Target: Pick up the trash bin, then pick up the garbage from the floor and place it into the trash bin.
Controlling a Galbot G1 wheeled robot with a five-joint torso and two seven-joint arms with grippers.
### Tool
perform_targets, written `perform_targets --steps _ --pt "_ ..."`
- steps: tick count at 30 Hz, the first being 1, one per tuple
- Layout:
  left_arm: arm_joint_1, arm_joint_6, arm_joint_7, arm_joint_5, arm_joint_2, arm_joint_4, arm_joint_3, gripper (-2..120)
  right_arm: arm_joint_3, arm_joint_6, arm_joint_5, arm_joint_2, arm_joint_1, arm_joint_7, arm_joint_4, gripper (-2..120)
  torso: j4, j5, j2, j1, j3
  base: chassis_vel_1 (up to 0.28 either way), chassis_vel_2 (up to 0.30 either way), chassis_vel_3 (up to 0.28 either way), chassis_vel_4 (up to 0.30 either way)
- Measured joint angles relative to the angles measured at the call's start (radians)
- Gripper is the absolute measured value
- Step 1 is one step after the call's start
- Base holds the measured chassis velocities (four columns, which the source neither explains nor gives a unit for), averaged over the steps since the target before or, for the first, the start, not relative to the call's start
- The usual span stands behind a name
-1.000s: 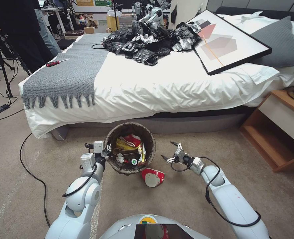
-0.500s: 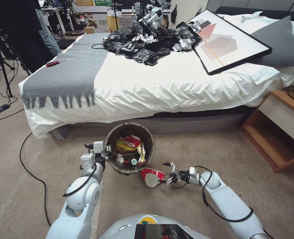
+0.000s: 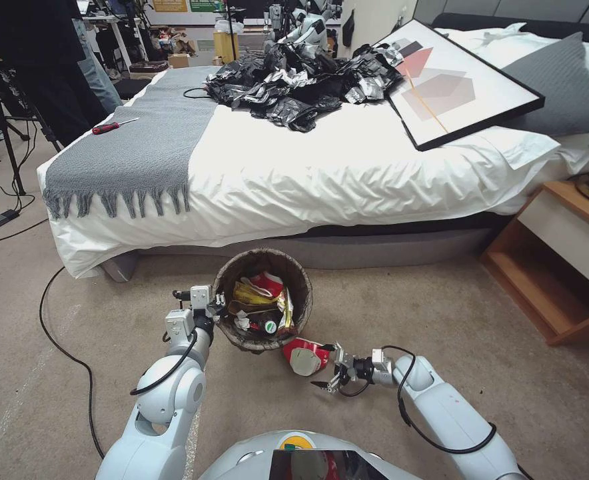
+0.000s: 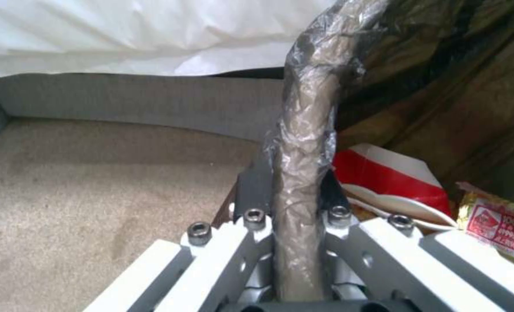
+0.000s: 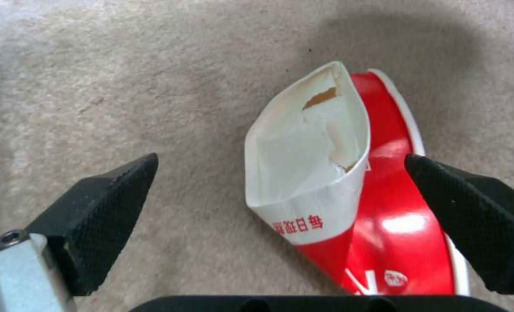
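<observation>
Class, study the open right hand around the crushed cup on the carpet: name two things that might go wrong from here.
1. The crushed cup sits off-centre between the right hand's open fingers, nearer one; closing may push it aside instead of pinching it.
2. The left hand holds the trash bin only by its bag-wrapped rim; the bin may tilt and spill.

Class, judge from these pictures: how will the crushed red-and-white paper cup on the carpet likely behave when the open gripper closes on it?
The crushed paper cup is already flattened, so it will probably fold further. It looks thin and likely light. Its glossy red side may slip between the right gripper's pads.
</observation>
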Motion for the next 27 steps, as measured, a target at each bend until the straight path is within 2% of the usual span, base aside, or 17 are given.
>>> perform_targets --steps 9,12,14,16,17,20,21,23,24,27 --pt "0.009 -0.004 0.002 0.013 -0.003 -0.001 0.008 2 -0.027 0.001 0.013 0.036 0.041 0.068 -0.089 98 0.0000 0.0001 0.000 0.000 0.000 0.000 0.000 0.000 0.000" --pt "0.011 -0.005 0.002 0.014 -0.003 -0.001 0.008 2 -0.027 0.005 0.019 0.044 0.055 0.085 -0.121 86 0.0000 0.0000 0.000 0.000 0.000 0.000 0.000 0.000 0.000" --pt "0.011 -0.005 0.002 0.014 -0.003 -0.001 0.008 2 -0.027 0.007 0.024 0.047 0.058 0.089 -0.132 84 0.0000 0.0000 0.000 0.000 0.000 0.000 0.000 0.000 0.000" --pt "0.011 -0.005 0.001 0.015 -0.004 0.001 0.009 2 -0.030 0.008 0.037 0.055 0.063 0.094 -0.150 74 -0.0001 -0.0001 0.000 0.000 0.000 0.000 0.000 0.000 0.000" --pt "0.011 -0.005 0.001 0.015 -0.004 0.001 0.009 2 -0.030 0.008 0.037 0.055 0.063 0.094 -0.150 74 -0.0001 -0.0001 0.000 0.000 0.000 0.000 0.000 0.000 0.000" --pt "0.011 -0.005 0.001 0.016 -0.005 0.002 0.012 2 -0.030 0.012 0.047 0.076 0.073 0.094 -0.186 57 0.0000 0.0000 0.000 0.000 0.000 0.000 0.000 0.000 0.000" --pt "0.011 -0.005 0.001 0.016 -0.005 0.002 0.012 2 -0.030 0.012 0.047 0.076 0.073 0.094 -0.186 57 0.0000 0.0000 0.000 0.000 0.000 0.000 0.000 0.000 0.000" --pt "0.010 -0.006 0.001 0.016 -0.004 0.003 0.011 2 -0.030 0.015 0.047 0.082 0.075 0.093 -0.195 46 -0.0001 0.0001 0.000 0.000 0.000 0.000 0.000 0.000 0.000" --pt "0.010 -0.006 0.001 0.016 -0.004 0.003 0.011 2 -0.030 0.015 0.047 0.082 0.075 0.093 -0.195 46 -0.0001 0.0001 0.000 0.000 0.000 0.000 0.000 0.000 0.000" --pt "0.008 -0.005 0.000 0.015 -0.004 0.003 0.009 2 -0.029 0.016 0.047 0.084 0.077 0.093 -0.199 32 -0.0001 0.0000 0.000 0.000 0.000 0.000 0.000 0.000 0.000"
